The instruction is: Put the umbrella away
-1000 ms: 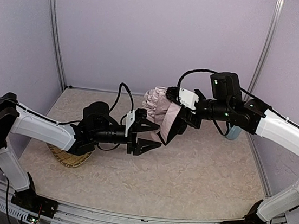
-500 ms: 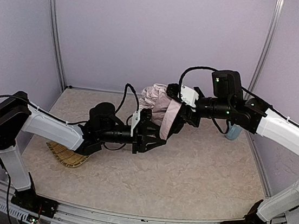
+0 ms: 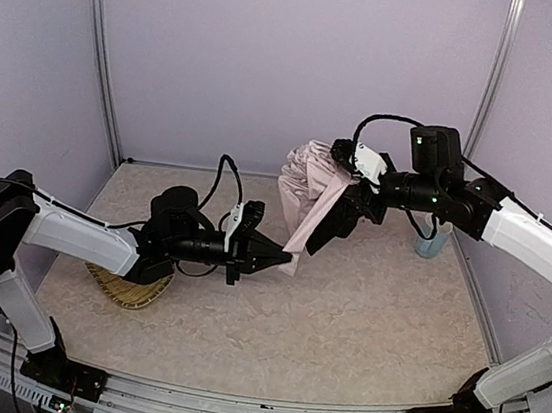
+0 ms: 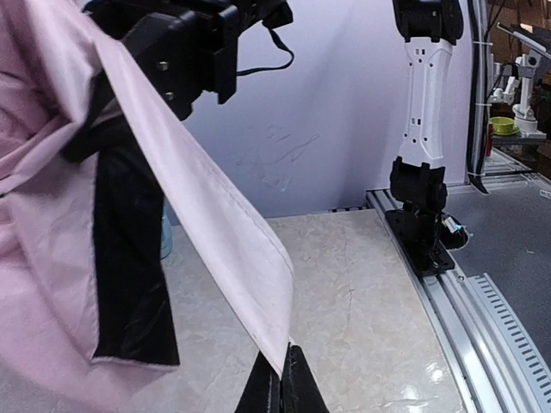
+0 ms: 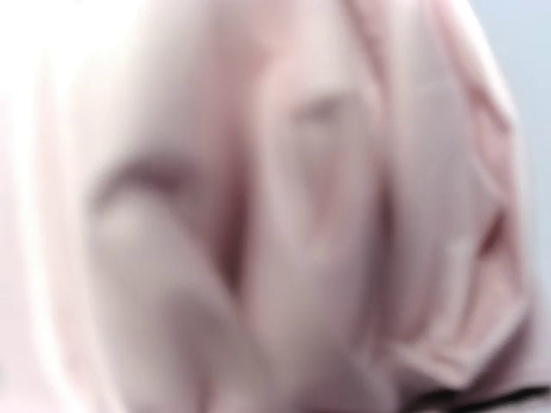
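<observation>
The umbrella (image 3: 308, 184) hangs in the air over the table's middle, a crumpled pale pink canopy with black lining. My right gripper (image 3: 345, 203) grips it from the right, its fingertips buried in the fabric. A pink flap stretches down and left to my left gripper (image 3: 278, 255), which is shut on the flap's corner. In the left wrist view the black fingertips (image 4: 294, 389) pinch the tip of the pink flap (image 4: 225, 225), with the right gripper (image 4: 185, 52) above. Blurred pink fabric (image 5: 284, 215) fills the right wrist view. No shaft or handle shows.
A woven straw tray (image 3: 131, 291) lies on the table under my left arm. A pale blue cup (image 3: 431, 242) stands at the right, behind my right arm. The right arm's base (image 4: 420, 219) stands on the rail at the table's edge.
My left gripper has closed on the canopy's corner and drawn back to the left. My right arm has lifted the umbrella up and to the right, stretching the flap.
</observation>
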`<control>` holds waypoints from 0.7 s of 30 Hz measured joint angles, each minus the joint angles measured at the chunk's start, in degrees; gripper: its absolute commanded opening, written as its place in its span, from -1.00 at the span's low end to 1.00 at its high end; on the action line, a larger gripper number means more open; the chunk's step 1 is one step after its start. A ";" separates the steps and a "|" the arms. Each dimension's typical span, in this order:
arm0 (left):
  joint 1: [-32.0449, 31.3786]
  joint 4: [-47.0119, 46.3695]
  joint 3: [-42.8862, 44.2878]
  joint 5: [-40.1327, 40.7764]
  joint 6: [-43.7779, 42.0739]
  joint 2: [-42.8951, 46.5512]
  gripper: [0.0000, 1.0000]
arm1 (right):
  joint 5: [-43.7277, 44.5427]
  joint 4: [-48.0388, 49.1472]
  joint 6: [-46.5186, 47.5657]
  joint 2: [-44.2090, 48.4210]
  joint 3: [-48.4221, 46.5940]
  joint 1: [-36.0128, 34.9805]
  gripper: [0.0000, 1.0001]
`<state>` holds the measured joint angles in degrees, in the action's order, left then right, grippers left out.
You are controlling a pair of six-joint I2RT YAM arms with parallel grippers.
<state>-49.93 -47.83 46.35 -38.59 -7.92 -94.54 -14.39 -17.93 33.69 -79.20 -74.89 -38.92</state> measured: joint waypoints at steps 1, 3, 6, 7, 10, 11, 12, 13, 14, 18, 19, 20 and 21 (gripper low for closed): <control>0.83 0.09 -0.72 0.13 -0.11 0.61 -1.00 | -0.11 -0.24 -0.20 0.22 0.17 0.94 -1.00; 2.45 0.83 -1.09 0.68 -1.09 1.29 -1.00 | -0.90 -1.20 -0.63 0.63 0.61 2.03 -1.00; 3.45 3.15 -1.11 1.73 -2.78 1.14 -1.00 | -2.36 -2.60 -1.07 0.79 0.72 2.62 -1.00; 3.61 3.74 -1.09 1.92 -3.23 0.98 -1.00 | -2.97 -2.93 -1.16 0.79 0.72 2.62 -1.00; 4.28 6.05 -0.31 2.32 -5.77 -0.33 -1.00 | -4.92 -4.33 -1.25 0.79 0.70 2.62 -1.00; 4.63 7.28 0.70 2.54 -7.06 -1.36 -1.00 | -5.77 -5.05 -1.22 0.79 0.68 2.62 -1.00; 4.98 8.35 1.66 2.64 -8.17 -2.40 -1.00 | -7.19 -5.90 -1.09 0.79 0.57 2.71 -1.00; 5.31 9.27 2.54 2.69 -9.20 -3.23 -1.00 | -8.33 -6.47 -0.83 0.79 0.46 2.73 -1.00; 5.66 10.38 3.76 2.75 -10.45 -4.33 -1.00 | -10.32 -7.45 -0.31 0.79 0.24 2.86 -1.00; 7.41 12.46 8.74 2.56 -15.26 -8.11 -1.00 | -17.55 -11.30 1.25 0.79 -0.44 3.08 -1.00; 7.89 12.83 10.29 1.84 -16.79 -9.09 -1.00 | -18.64 -11.87 1.33 0.79 -0.44 3.08 -1.00; 8.15 12.96 11.39 1.20 -17.68 -9.92 -1.00 | -19.80 -12.22 1.36 0.81 -0.42 2.91 -1.00; 8.35 13.16 12.76 0.44 -18.64 -10.97 -1.00 | -20.37 -11.98 1.36 0.90 -0.22 2.69 -1.00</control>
<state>-41.58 -34.68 59.11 -38.15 -26.57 -105.51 -34.76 -29.91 35.05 -78.30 -75.11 -36.23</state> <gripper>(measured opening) 0.006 0.298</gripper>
